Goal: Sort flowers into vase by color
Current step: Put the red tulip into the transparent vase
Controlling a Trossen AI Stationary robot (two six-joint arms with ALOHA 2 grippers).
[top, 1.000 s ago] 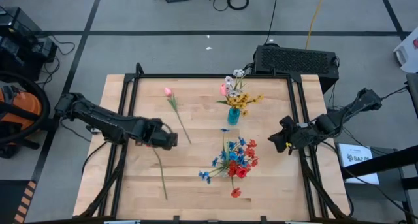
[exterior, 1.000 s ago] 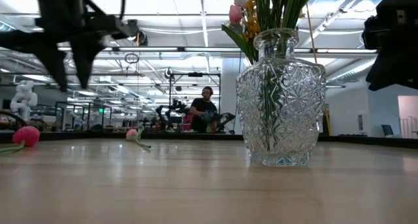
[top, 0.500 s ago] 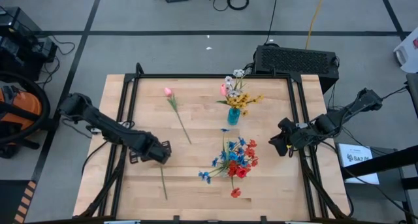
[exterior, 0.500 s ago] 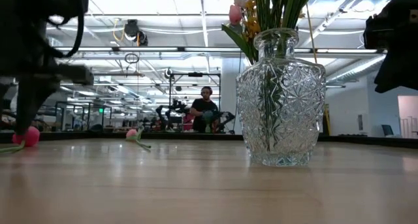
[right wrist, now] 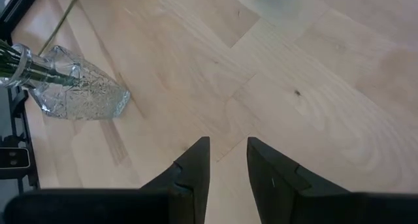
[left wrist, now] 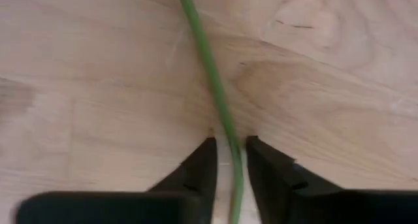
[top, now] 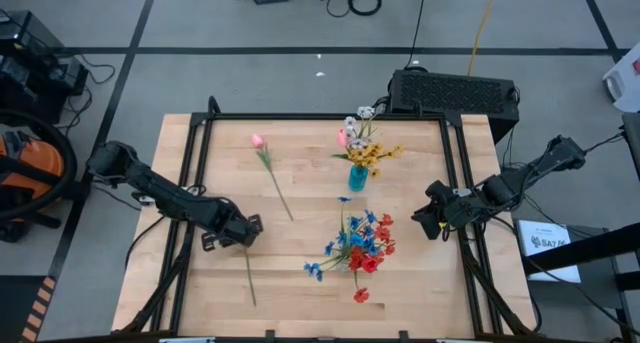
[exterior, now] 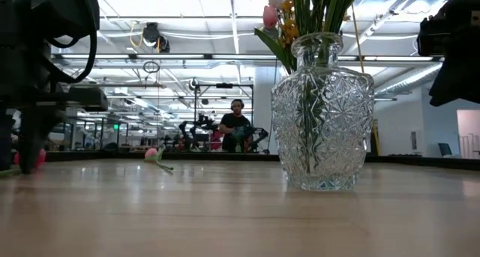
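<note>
Wooden tabletop (top: 300, 293) is filling our view; low and left of centre, our left gripper (top: 246, 239) is straddling a loose flower stem (left wrist: 219, 103), fingers narrowly apart, not yet pinching. At right, our right gripper (top: 420, 219) is idling, part-open and empty. Beyond, both vases (top: 357, 177) are holding flowers. Thin stem risks slipping sideways during closing. We are reading no labels.

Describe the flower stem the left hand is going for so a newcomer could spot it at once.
Start at the light wooden table and find the left hand near its front left part. The thin bare green stem runs from between that hand's fingers toward the front edge. Unlike the pink tulip with a green stem lying farther back, no bloom shows on it from above.
</note>
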